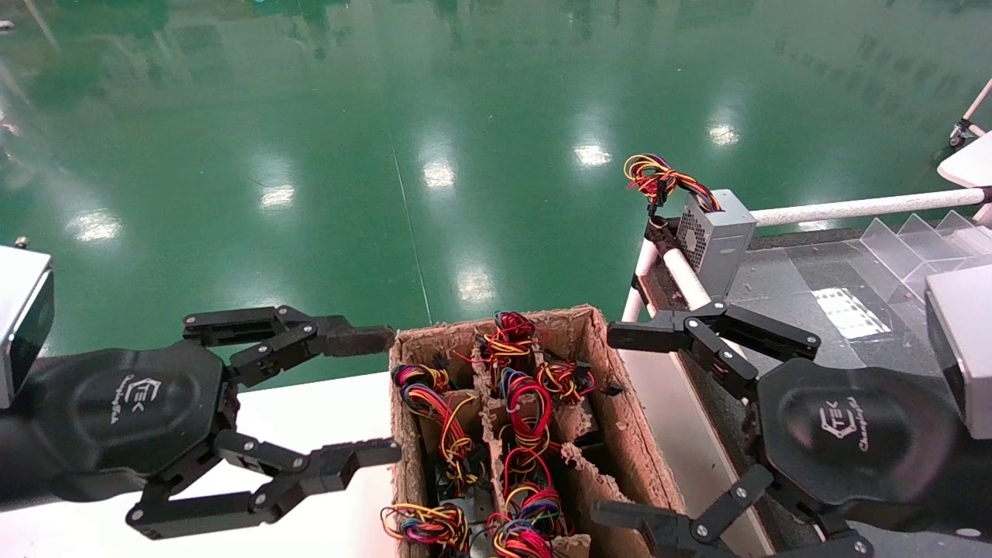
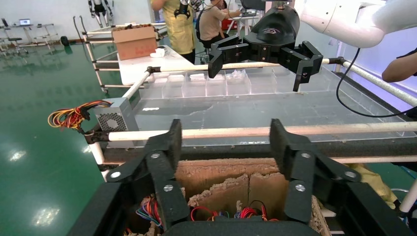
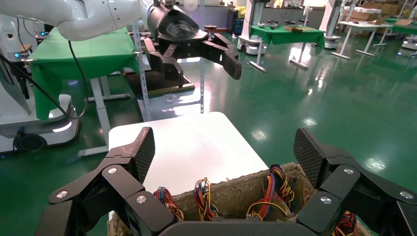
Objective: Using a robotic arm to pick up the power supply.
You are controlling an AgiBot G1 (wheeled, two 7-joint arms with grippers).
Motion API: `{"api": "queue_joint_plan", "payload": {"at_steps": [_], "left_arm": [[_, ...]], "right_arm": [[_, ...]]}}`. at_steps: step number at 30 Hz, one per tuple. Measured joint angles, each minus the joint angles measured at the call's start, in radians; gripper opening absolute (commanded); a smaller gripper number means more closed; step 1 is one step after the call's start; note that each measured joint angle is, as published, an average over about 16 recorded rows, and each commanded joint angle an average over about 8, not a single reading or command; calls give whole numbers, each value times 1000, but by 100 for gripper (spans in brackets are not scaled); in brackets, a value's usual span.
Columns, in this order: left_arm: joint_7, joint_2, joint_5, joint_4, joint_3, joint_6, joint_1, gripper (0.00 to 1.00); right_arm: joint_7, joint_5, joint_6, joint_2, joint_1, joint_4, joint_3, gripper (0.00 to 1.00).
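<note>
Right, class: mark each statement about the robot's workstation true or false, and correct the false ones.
1. Both grippers, left gripper and right gripper, stand with jaws open. True.
2. The cardboard box is divided into compartments holding coloured wire bundles. True.
3. The right gripper holds a power supply. False: its jaws are empty, beside the box.
4. A grey power supply lies inside the box. False: it rests by the white rail, beyond the box.
</note>
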Motion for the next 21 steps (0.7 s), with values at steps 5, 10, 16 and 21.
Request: {"api": "queue_joint_plan", "payload": {"at_steps": [5, 10, 16, 21], "left_arm": [[0, 0, 0, 0, 0, 0, 0, 0], [0, 0, 0, 0, 0, 0, 0, 0], [0, 0, 0, 0, 0, 0, 0, 0], [0, 0, 0, 0, 0, 0, 0, 0]], "right_arm": [[0, 0, 0, 0, 0, 0, 0, 100], [0, 0, 0, 0, 0, 0, 0, 100], [0, 0, 0, 0, 0, 0, 0, 100], [0, 0, 0, 0, 0, 0, 0, 100]]}}
